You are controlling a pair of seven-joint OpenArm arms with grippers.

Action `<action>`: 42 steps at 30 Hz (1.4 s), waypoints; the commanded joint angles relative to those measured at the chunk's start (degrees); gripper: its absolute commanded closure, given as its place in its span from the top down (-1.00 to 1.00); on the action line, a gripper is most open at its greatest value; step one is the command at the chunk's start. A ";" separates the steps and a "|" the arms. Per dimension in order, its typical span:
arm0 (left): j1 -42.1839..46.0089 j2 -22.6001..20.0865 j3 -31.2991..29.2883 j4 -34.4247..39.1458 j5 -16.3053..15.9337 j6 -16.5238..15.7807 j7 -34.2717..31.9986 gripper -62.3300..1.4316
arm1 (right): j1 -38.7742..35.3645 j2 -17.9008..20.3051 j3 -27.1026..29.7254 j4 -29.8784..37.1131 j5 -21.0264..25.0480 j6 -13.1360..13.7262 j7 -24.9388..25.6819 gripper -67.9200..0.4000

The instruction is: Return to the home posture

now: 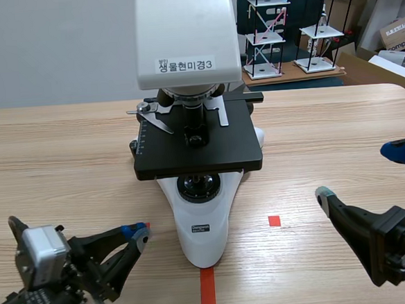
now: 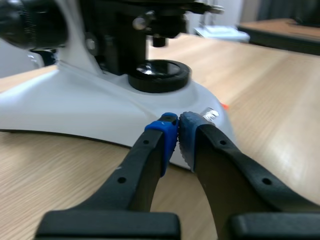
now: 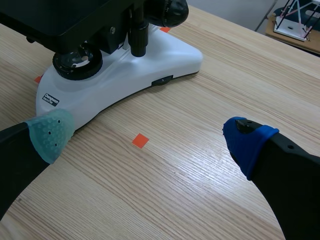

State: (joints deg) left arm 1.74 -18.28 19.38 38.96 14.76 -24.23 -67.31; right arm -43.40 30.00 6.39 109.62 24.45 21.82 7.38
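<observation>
Your left gripper sits low at 7 o'clock on the table. Its black fingers are closed, blue pads pressed together on nothing, tip aimed toward 2 o'clock. Your right gripper lies at 4 o'clock, fingers spread wide, grey-green pad and blue pad well apart.

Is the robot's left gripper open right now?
No, in the left wrist view the left gripper has its two blue pads pressed together with nothing between them, close to the microscope base.
</observation>
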 commanded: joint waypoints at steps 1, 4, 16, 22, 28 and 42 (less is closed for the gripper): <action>3.04 -2.97 -0.13 4.85 -0.59 -1.53 -0.61 -0.72 | 0.24 -0.04 0.55 0.57 0.24 0.04 0.68 1.00; 8.37 -8.02 -0.11 13.05 -2.45 -2.54 3.06 -0.49 | 0.24 -0.04 0.55 0.57 0.24 0.04 0.66 1.00; 29.53 -24.35 -8.66 43.95 -21.33 -2.08 29.03 0.97 | 0.24 -0.04 0.55 0.57 0.24 0.04 0.68 1.00; 34.84 -27.67 -15.56 56.19 -29.11 -1.86 41.86 1.00 | 0.24 -0.04 0.55 0.57 0.24 0.04 0.68 1.00; 37.97 -27.15 -21.03 64.48 -31.76 2.75 46.27 1.00 | 0.24 -0.04 0.55 0.57 0.24 0.07 0.66 1.00; 38.21 -25.86 -23.06 68.74 -31.71 6.80 49.16 1.00 | 0.24 -0.04 0.55 0.57 0.24 0.04 0.68 1.00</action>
State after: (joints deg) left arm 40.29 -44.60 -3.92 107.72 -16.56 -17.58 -17.37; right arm -43.40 29.98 6.39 109.62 24.45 21.85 7.38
